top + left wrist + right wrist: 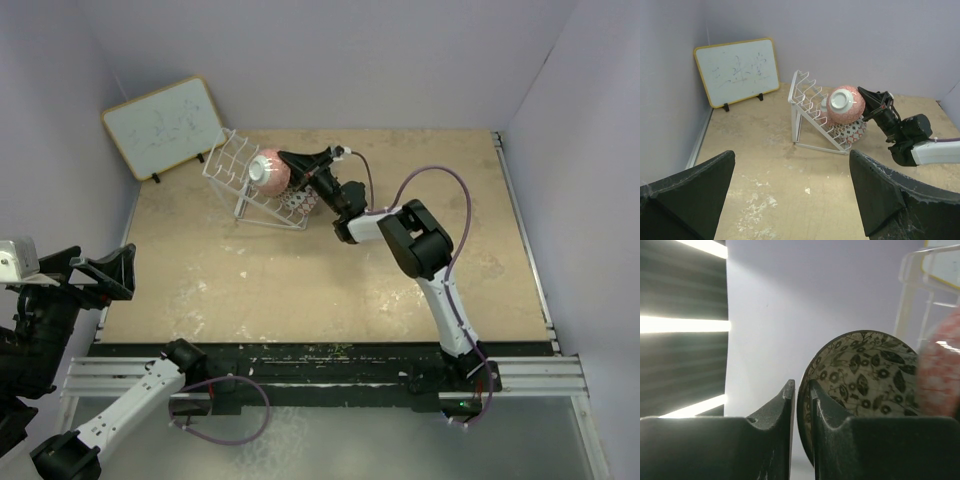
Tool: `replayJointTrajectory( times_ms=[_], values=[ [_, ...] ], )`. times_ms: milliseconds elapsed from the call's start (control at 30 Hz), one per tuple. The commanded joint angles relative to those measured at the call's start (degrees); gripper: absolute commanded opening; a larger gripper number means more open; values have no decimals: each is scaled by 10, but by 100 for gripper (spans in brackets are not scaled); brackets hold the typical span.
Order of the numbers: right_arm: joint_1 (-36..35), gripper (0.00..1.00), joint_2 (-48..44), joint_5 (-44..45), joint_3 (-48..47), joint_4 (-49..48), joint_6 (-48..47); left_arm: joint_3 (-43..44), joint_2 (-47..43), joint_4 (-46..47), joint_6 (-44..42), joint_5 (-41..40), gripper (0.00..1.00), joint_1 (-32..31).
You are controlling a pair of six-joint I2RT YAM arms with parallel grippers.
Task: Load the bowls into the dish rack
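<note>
The white wire dish rack (232, 160) stands at the back left of the table; it also shows in the left wrist view (805, 92) and the right wrist view (910, 295). A pink-red bowl (268, 170) leans in it, foot outward (844, 103). A patterned bowl (854, 131) lies under it at the rack's low end. My right gripper (303, 163) is at the rack, shut on the rim of a cream bowl with black leaves and flowers, right behind the pink-red bowl (940, 370). My left gripper (791, 156) is open and empty, far from the rack at the near left (95, 272).
A wood-framed whiteboard (165, 125) leans on the back wall left of the rack. Purple walls close in the table on three sides. A metal rail (330, 375) runs along the near edge.
</note>
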State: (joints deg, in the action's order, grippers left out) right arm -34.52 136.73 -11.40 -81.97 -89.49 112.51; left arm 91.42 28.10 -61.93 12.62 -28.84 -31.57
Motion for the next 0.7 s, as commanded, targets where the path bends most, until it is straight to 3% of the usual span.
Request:
replayJointTrajectory(
  times_ms=[0,667],
  values=[
    [-1,19,-53,23,-21,-100,-25,12,2,10,-4,-6,99,-2],
    [-13,11,-15,60,-84,-66,-7,26,-1,-4,-5,-11,99,-3]
  ],
)
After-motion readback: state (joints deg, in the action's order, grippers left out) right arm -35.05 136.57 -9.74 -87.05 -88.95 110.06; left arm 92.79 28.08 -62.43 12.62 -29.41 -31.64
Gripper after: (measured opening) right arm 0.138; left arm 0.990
